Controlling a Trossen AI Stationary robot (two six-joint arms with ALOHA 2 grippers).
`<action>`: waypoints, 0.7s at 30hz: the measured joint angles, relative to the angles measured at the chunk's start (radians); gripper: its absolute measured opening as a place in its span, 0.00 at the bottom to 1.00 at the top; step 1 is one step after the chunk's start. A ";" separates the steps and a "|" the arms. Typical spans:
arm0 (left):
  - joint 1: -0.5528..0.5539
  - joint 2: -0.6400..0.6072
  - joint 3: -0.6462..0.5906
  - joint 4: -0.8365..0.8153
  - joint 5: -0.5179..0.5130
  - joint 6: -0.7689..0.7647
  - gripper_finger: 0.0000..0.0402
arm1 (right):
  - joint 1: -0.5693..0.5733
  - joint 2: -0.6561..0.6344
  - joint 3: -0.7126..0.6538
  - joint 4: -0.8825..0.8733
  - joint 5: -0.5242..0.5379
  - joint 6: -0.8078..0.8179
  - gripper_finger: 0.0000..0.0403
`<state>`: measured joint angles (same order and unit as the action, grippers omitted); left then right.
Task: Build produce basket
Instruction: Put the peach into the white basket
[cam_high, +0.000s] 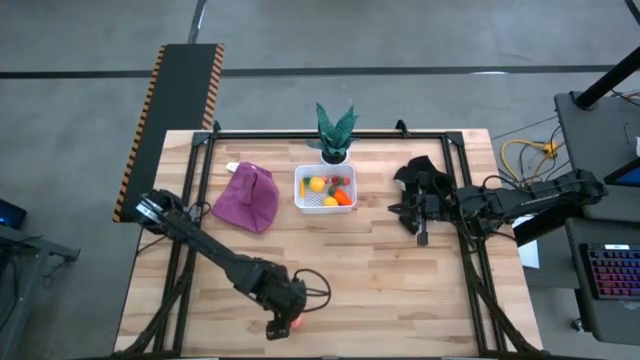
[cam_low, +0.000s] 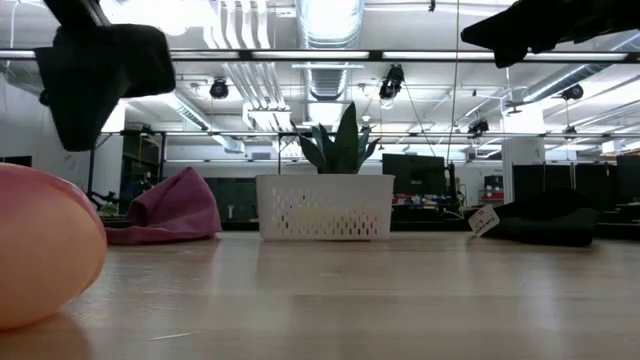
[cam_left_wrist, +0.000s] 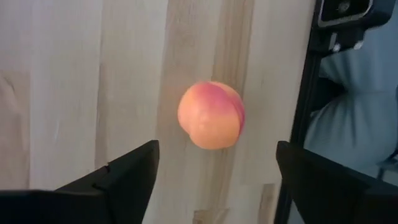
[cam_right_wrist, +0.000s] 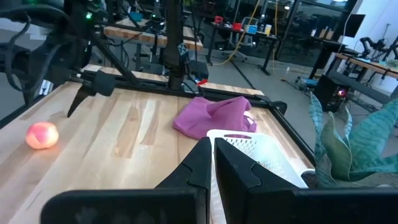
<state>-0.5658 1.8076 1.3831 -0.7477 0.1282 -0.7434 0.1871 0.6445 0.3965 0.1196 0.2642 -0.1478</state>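
The left gripper (cam_left_wrist: 214, 165), spread wide, half hides the peach (cam_high: 297, 322) near the table edge (cam_high: 300, 352); the right gripper (cam_right_wrist: 212, 163) is pressed together.

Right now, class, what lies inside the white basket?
From above, the basket holds a yellow lemon, an orange carrot and small red berries. Its mesh walls hide them in the low view; anything beneath them cannot be seen.

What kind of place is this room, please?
Probably a robotics lab or workshop: exposed ceiling ducts, workbenches with cables and equipment behind the table, and a keyboard beside it.
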 joint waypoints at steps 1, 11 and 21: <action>0.006 -0.003 0.000 0.004 0.002 -0.003 0.78 | 0.000 0.000 0.000 0.000 0.000 0.000 0.03; 0.009 0.010 0.000 0.029 0.027 -0.044 0.93 | 0.000 0.000 0.000 -0.005 0.000 -0.001 0.03; -0.005 0.052 -0.002 0.052 -0.061 -0.115 0.92 | 0.000 0.000 0.000 -0.012 0.000 0.010 0.03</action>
<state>-0.5708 1.8596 1.3811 -0.6959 0.0676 -0.8583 0.1874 0.6445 0.3965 0.1078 0.2642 -0.1383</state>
